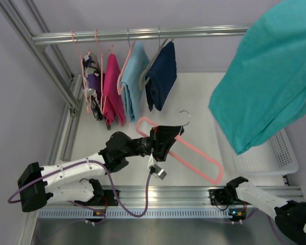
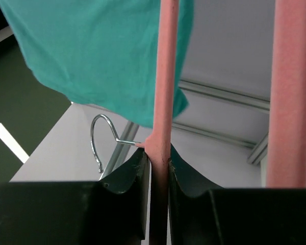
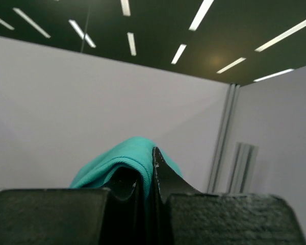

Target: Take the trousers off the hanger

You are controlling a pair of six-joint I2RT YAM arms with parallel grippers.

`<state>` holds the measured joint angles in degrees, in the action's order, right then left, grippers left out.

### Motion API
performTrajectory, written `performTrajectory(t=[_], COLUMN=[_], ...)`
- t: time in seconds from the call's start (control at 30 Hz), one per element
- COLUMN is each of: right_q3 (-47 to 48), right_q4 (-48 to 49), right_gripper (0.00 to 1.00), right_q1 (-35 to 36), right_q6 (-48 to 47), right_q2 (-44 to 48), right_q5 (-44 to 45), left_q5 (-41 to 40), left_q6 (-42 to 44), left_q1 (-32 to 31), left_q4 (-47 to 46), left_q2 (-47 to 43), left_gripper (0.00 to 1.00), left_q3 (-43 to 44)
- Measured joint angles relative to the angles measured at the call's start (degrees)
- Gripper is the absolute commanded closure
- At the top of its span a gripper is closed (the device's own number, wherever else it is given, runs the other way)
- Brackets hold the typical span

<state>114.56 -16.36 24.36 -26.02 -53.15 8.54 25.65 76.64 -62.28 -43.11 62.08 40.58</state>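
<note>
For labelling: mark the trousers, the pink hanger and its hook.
trousers (image 1: 268, 76): top view, middle of fabric
hanger (image 1: 201, 150): top view, upper pink bar
hook (image 2: 102, 117): left wrist view, top of bend

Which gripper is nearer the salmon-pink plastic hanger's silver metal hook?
Left. The left gripper clamps the hanger beside the hook; the right gripper holds the teal fabric trousers, well clear of it.

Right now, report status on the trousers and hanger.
Left hand shut on hanger. Right hand shut on trousers, held high, clear of hanger. Nothing between them.
</note>
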Motion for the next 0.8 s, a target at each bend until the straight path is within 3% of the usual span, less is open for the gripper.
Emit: performTrajectory(t=[0.37, 0.67, 0.8], right_q3=[6.29, -19.37, -22.82], right_q4=[16.0, 18.49, 16.28], right_gripper=[1.0, 1.0, 1.0], right_q1=[-0.02, -0.04, -0.04], right_q6=[-16.37, -36.94, -42.23], right_q2=[-1.27, 12.2, 12.7], right_q5=[6.03, 14.95, 21.4], left_q5=[2.51, 1.84, 2.08], left_q6=[1.25, -0.04, -0.22], left_q1=[-0.28, -0.35, -0.63], left_q4=[3.21, 1.88, 1.88], left_q2=[0.02, 3.23, 4.22], left_gripper=[1.0, 1.0, 1.0], left_q3=[-1.66, 3.96, 6.8])
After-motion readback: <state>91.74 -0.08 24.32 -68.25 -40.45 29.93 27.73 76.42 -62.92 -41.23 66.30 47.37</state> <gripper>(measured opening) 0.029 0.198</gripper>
